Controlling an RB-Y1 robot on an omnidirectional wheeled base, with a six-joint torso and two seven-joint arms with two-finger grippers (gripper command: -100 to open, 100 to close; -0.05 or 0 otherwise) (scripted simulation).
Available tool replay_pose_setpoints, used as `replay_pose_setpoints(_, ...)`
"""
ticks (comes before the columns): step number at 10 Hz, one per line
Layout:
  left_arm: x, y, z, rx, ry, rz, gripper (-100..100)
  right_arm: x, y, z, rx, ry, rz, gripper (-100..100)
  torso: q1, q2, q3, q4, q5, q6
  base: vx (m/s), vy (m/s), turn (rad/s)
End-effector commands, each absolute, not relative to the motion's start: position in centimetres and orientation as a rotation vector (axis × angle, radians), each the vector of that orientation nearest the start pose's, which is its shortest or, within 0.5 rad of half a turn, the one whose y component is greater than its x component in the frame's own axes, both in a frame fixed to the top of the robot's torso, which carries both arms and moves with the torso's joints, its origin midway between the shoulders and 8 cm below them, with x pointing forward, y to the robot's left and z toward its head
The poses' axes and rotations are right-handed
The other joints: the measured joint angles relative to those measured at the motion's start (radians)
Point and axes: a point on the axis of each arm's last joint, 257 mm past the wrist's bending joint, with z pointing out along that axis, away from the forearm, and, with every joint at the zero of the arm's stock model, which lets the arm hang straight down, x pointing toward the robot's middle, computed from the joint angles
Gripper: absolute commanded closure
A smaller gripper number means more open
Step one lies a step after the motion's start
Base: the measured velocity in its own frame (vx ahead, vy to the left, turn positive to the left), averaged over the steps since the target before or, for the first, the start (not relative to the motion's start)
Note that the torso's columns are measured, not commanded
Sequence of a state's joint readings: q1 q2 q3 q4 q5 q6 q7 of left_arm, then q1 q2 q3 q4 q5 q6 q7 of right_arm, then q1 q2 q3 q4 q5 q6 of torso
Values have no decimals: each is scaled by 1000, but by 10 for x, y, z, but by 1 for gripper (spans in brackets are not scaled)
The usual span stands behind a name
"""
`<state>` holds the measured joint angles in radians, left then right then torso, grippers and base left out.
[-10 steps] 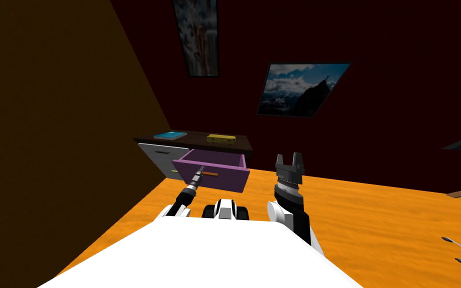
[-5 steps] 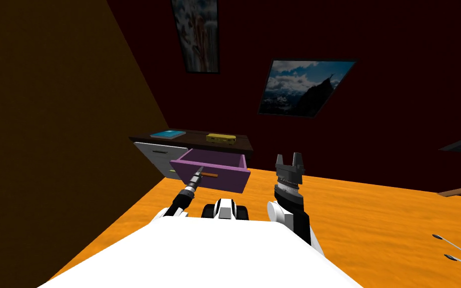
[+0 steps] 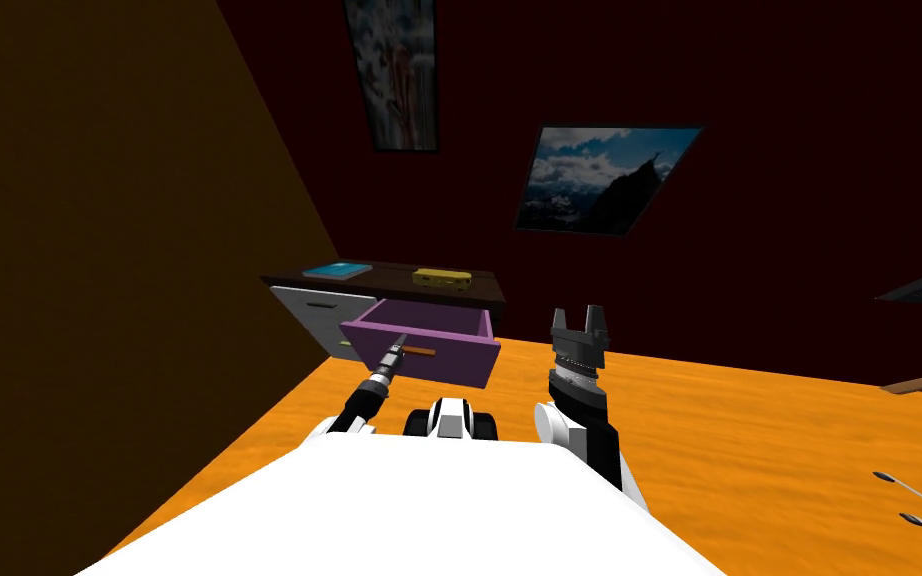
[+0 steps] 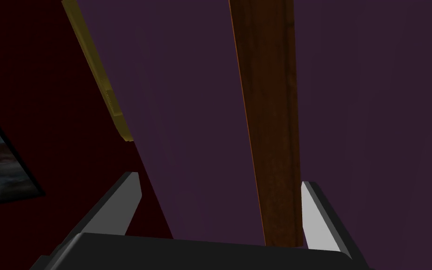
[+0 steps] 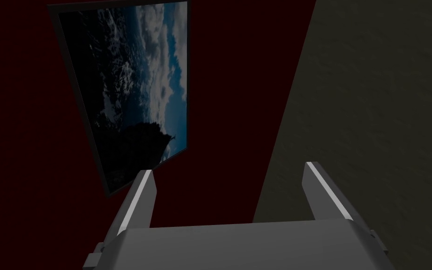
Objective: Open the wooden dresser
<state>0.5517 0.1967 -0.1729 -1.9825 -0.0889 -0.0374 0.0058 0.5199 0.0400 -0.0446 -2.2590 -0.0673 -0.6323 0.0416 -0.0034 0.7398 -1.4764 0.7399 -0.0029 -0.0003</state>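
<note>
While straddling the brown wooden bar handle of the purple box-shaped drawer with the left gripper, fingers spread and not clamped, bar close against one of them: judged the tail of the pulling step, with that drawer well out of the dark-topped dresser with pale fronts in the far corner. Next, probably: clench on the bar for more travel, or back off without nudging. Right gripper raised alongside, fingers released, empty

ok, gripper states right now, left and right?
Left gripper: open, fingers astride the brown drawer handle.
Right gripper: open, empty.
</note>
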Motion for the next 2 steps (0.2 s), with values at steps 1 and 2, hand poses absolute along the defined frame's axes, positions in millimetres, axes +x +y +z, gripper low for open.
replay_pose_setpoints(1, 387, 237, -263, -1086, 1427, -1048, 0, 317, -306, 33, 630, 478, 1264, 0, 0, -1, 0, -1, 0, 0, 0, 0, 0)
replay_pose_setpoints(2, 387, 237, -264, -1087, 1428, -1049, 0, 317, -306, 33, 630, 478, 1264, 0, 1, -1, -1, -1, 1, 0, 0, 0, 0)
